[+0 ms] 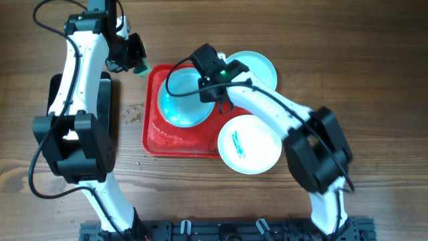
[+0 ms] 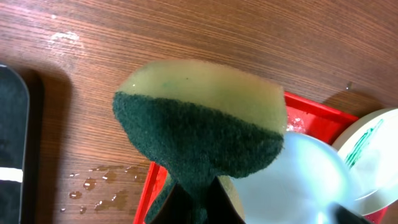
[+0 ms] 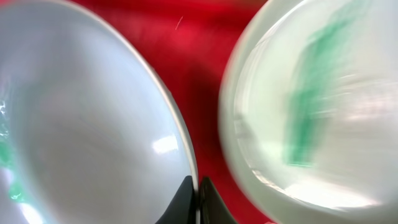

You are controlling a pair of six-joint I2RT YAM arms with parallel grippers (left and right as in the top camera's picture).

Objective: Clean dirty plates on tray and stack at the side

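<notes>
Plate (image 1: 180, 107) in tray (image 1: 152, 134), sponge (image 2: 199, 118) beside

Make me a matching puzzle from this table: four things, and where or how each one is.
Things:
1 sponge
2 middle plate
3 nearest plate
4 water drops

States:
A green streak across it
B rim pinched by the right tool
C on the bare wood beside the tray
D held in the left tool

Pairs: 1-D, 2-B, 3-A, 4-C
</notes>
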